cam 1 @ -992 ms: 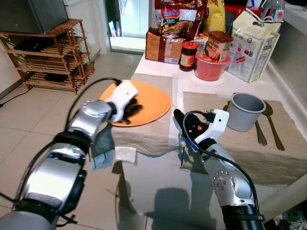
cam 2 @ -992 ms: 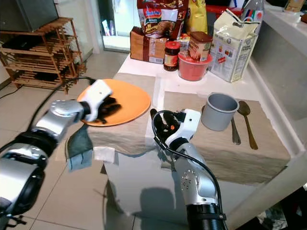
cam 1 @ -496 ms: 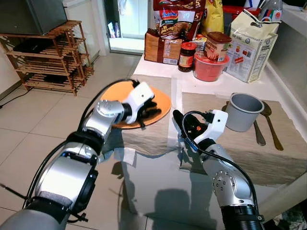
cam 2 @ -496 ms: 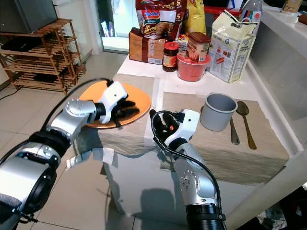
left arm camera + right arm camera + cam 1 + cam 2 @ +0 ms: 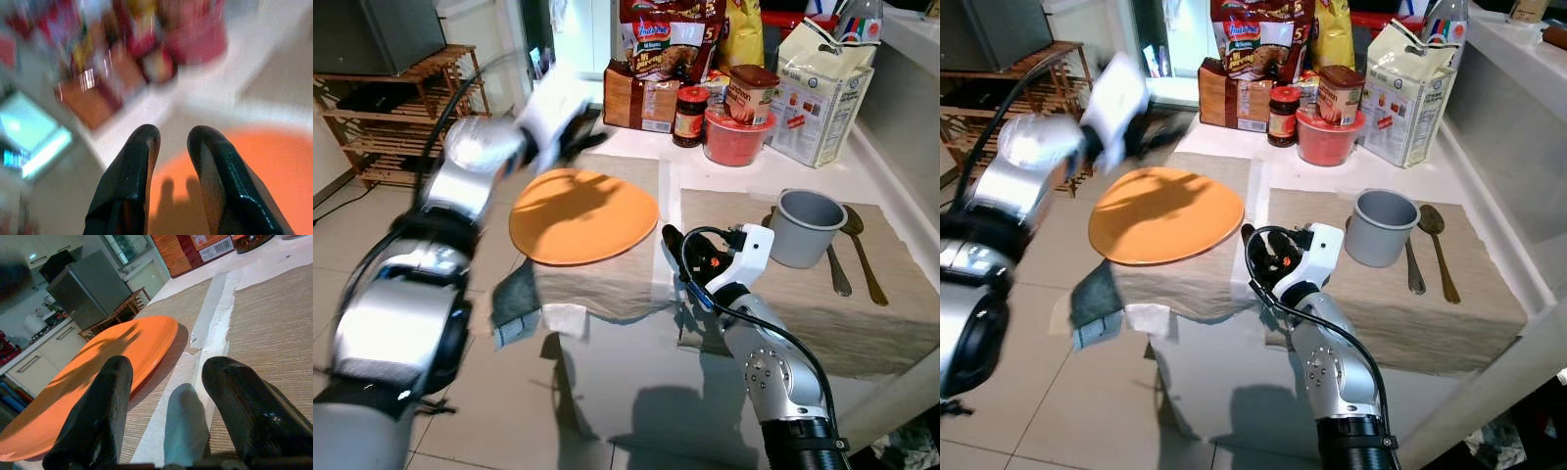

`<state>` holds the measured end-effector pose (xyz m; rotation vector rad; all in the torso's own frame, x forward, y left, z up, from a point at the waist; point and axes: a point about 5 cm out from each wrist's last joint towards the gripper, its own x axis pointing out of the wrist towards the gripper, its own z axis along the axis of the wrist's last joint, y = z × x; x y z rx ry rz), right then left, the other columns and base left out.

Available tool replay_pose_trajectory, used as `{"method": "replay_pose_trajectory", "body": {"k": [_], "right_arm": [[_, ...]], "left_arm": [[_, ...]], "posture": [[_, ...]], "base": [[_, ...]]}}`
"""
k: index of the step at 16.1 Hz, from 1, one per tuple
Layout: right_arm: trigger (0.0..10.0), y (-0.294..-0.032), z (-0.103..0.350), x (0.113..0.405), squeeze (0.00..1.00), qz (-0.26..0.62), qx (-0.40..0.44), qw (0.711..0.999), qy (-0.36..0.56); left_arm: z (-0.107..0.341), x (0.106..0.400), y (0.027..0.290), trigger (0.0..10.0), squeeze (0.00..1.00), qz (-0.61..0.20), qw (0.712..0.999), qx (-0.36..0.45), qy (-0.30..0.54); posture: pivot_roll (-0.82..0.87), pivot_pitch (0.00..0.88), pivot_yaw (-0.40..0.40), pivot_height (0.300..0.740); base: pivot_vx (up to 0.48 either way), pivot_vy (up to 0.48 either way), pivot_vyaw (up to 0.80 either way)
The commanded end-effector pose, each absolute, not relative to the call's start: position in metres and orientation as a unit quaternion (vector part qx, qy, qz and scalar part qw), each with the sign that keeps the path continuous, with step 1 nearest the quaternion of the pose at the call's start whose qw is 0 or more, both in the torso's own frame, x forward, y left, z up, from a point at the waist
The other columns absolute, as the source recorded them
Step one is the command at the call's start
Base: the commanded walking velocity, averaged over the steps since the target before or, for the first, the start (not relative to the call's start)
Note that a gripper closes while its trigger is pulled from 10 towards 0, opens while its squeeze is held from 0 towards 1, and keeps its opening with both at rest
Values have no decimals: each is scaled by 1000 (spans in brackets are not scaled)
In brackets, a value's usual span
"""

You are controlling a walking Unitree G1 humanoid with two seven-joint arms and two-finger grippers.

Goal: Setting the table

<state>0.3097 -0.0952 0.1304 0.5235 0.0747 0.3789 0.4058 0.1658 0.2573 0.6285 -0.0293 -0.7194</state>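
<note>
Left gripper (image 5: 168, 142) lifts clear, fingers narrowly parted and empty, so square the orange plate (image 5: 582, 214) on its placemat (image 5: 617, 279) while right gripper (image 5: 171, 396) waits wide open.

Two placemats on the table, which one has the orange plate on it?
The left placemat, under the orange plate; the right placemat carries the grey cup and spoons.

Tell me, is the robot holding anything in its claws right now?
No, nothing is held. The left gripper is up in the air above the orange plate, fingers apart and empty. The right gripper is open over the table mats.
</note>
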Motion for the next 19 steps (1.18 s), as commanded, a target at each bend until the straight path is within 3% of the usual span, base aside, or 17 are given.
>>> {"method": "replay_pose_trajectory", "body": {"k": [1, 5, 12, 19], "right_arm": [[10000, -92, 114, 307, 0, 183, 260, 945, 79], [10000, -92, 116, 307, 0, 185, 255, 946, 76], [10000, -95, 115, 303, 0, 182, 248, 948, 78], [10000, -95, 114, 301, 0, 180, 250, 948, 81]], "left_arm": [[249, 406, 165, 10000, 0, -346, 878, 330, 2], [217, 404, 165, 10000, 0, -347, 859, 372, 54], [180, 398, 163, 10000, 0, -336, 879, 325, 97], [165, 392, 138, 10000, 0, -403, 861, 276, 140]], "posture": [[-36, 3, 15, 740], [-48, 13, 14, 740], [-64, 32, 6, 740], [-69, 39, 15, 740]], "base": [[0, 0, 0], [0, 0, 0], [0, 0, 0], [0, 0, 0]]}}
